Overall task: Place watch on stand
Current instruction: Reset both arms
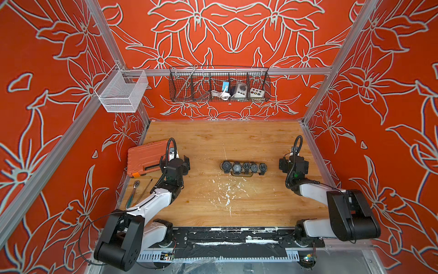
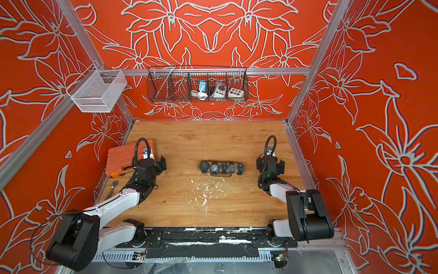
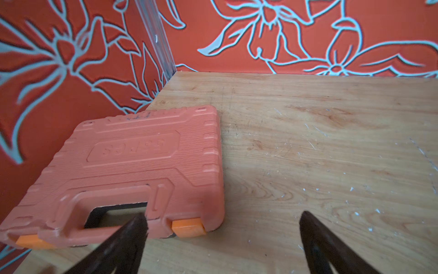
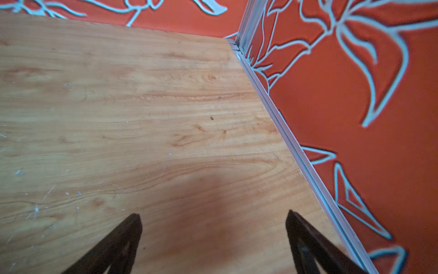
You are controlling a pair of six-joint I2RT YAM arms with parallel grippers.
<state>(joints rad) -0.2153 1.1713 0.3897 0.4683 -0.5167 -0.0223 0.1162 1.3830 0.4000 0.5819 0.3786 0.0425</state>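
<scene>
Watches (image 1: 246, 167), five in one row at centre of the table (image 1: 213, 142), seem all already round the stand (image 1: 241, 175); its brown bar shows just under them. You see no loose watch. Row's long axis runs left-right, btw. the two arms. Left gripper (image 3: 222, 214): jaws wide apart, empty, near the orange tool case (image 3: 142, 166). Right gripper (image 4: 213, 213): also apart, empty, and prob. nearer to the row, so you would reach sideways inward from that side.
</scene>
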